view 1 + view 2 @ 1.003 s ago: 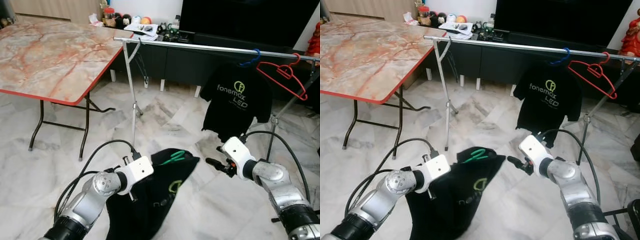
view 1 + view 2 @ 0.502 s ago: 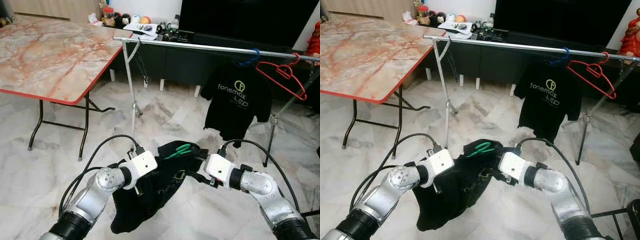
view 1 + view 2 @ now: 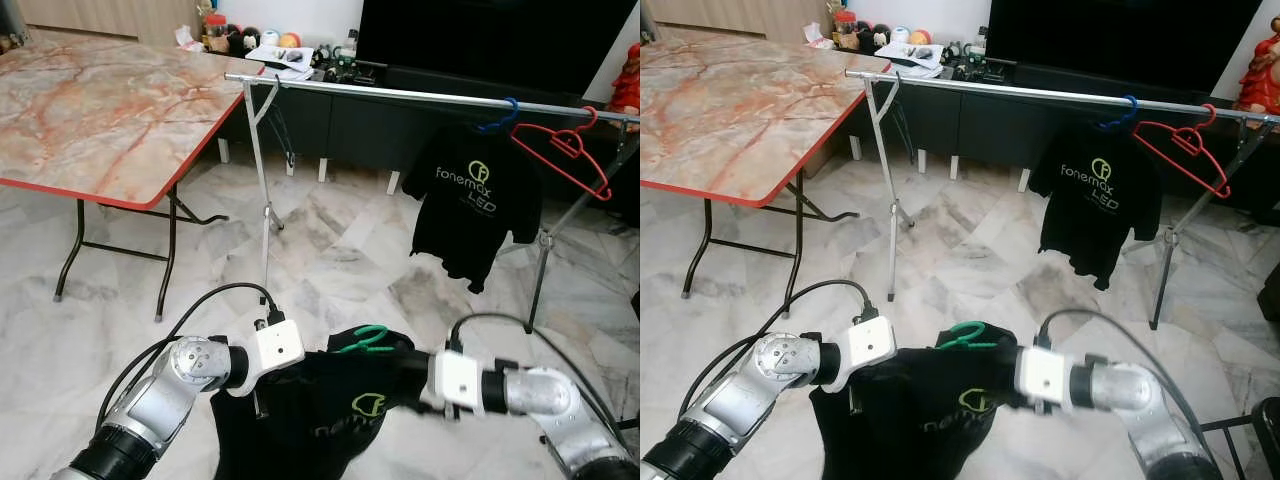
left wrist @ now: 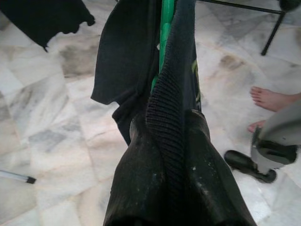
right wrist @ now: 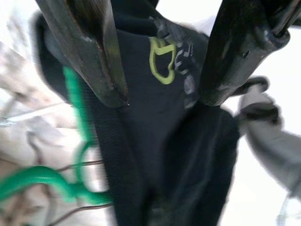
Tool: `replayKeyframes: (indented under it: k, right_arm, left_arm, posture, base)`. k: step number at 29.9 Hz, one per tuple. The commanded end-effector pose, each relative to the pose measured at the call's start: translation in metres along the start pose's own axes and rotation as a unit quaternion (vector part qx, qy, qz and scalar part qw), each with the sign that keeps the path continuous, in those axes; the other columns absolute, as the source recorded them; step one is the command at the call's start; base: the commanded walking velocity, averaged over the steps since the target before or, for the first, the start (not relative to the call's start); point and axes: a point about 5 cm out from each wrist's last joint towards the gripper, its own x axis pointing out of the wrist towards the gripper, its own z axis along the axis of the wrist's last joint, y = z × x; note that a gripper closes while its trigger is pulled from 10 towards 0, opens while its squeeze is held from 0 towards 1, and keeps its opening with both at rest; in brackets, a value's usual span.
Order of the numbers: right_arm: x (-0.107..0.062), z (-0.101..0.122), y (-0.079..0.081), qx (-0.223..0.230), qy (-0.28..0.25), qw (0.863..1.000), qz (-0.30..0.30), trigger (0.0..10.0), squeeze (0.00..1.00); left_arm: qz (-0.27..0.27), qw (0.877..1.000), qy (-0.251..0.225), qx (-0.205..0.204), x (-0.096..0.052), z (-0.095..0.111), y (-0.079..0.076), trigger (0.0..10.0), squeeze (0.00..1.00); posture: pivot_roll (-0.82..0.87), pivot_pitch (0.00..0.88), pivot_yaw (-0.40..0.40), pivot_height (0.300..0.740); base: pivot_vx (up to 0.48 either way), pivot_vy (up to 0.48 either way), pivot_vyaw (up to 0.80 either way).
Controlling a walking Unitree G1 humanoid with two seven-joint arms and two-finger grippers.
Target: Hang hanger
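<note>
**Black shirt on a green hanger, held low in front of the rail**

I am looking at a glossy grey-veined marble floor (image 3: pixel 340 250), with one marble-patterned tabletop (image 3: pixel 100 110) edged in red on folding black legs at the left. One long metal rail (image 3: pixel 400 95) crosses the room on thin stands. On it I count two hangers: a blue hanger (image 3: pixel 500 115) carrying a black printed T-shirt (image 3: pixel 478 200), and a bare red hanger (image 3: pixel 565 150) of thin wire shape.

A third, green hanger (image 3: pixel 362 340) sits low between my arms, its hook poking up from a black shirt (image 3: pixel 330 420) with a ribbed knit collar. My left hand (image 4: pixel 162 197) is clamped on that collar. My right hand (image 5: pixel 160 70) has its two black fingers apart, straddling the cloth.
</note>
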Motion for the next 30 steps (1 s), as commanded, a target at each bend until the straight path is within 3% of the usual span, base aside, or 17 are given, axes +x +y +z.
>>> replayKeyframes:
  k: [1,3,4,5,6,8,9,10,11,18,23,30]
  right_arm:
    - [-0.003,0.004,-0.004,-0.019,-0.007,1.000,0.002,10.0,0.00]
    - [-0.002,0.006,-0.006,-0.012,-0.017,1.000,0.012,10.0,0.03]
    - [-0.001,0.007,-0.007,-0.014,-0.019,1.000,0.015,10.0,0.24]
    - [-0.001,0.007,-0.007,-0.017,-0.021,0.999,0.018,10.0,0.24]
    - [-0.001,0.008,-0.008,-0.020,-0.022,0.999,0.020,10.0,0.61]
    - [0.001,0.012,-0.014,-0.043,-0.027,0.999,-0.001,10.0,0.55]
    - [0.002,0.014,-0.018,-0.049,-0.030,0.998,-0.015,10.0,0.09]
    - [0.002,0.015,-0.019,-0.051,-0.031,0.998,-0.019,10.0,0.09]
    - [0.002,0.016,-0.020,-0.052,-0.032,0.998,-0.023,10.0,0.00]
    - [0.003,0.011,-0.018,-0.055,-0.021,0.998,-0.022,10.0,0.00]
    - [0.003,-0.002,-0.013,-0.069,0.030,0.997,-0.018,10.0,0.00]
    - [0.004,-0.004,-0.019,-0.071,0.040,0.995,-0.055,10.0,0.00]
  left_arm:
    - [-0.007,1.000,-0.017,0.009,0.000,0.008,-0.001,10.0,0.00]
    - [-0.012,1.000,-0.018,0.008,0.000,0.009,-0.002,10.0,0.00]
    - [-0.012,1.000,-0.018,0.008,0.001,0.009,-0.002,10.0,0.00]
    - [-0.014,1.000,-0.018,0.008,0.001,0.010,-0.002,10.0,0.00]
    - [-0.015,1.000,-0.018,0.008,0.001,0.010,-0.002,10.0,0.00]
    - [-0.018,1.000,-0.017,0.011,0.003,0.011,-0.003,10.0,0.00]
    - [-0.019,1.000,-0.018,0.012,0.004,0.012,-0.004,10.0,0.00]
    - [-0.020,1.000,-0.018,0.012,0.004,0.012,-0.004,10.0,0.00]
    - [-0.021,1.000,-0.019,0.012,0.004,0.013,-0.004,10.0,0.00]
    - [-0.022,0.999,-0.021,0.012,0.007,0.015,-0.005,10.0,0.00]
    - [-0.021,1.000,-0.020,0.011,0.006,0.015,-0.004,10.0,0.00]
    - [-0.016,1.000,-0.021,0.007,0.006,0.015,-0.003,10.0,0.00]
  posture:
    - [0.08,0.045,-0.092,0.740]
    - [0.08,0.041,-0.094,0.740]
    - [0.08,0.041,-0.094,0.740]
    - [0.08,0.040,-0.094,0.740]
    - [0.08,0.039,-0.095,0.740]
    - [0.08,0.039,-0.097,0.740]
    - [0.08,0.039,-0.097,0.740]
    - [0.08,0.039,-0.097,0.740]
    - [0.08,0.040,-0.099,0.740]
    - [0.08,0.046,-0.100,0.740]
    - [0.08,0.054,-0.102,0.740]
    - [0.08,0.060,-0.104,0.740]
  base:
    - [0.000,0.000,0.00]
    - [0.000,0.000,0.00]
    - [0.000,0.000,0.00]
    - [0.000,0.000,0.00]
    - [0.000,0.000,0.00]
    - [0.000,0.000,0.00]
    - [0.000,0.000,0.00]
    - [0.000,0.000,0.00]
    - [0.000,0.000,0.00]
    - [0.000,0.000,0.00]
    - [0.000,0.000,0.00]
    - [0.000,0.000,0.00]
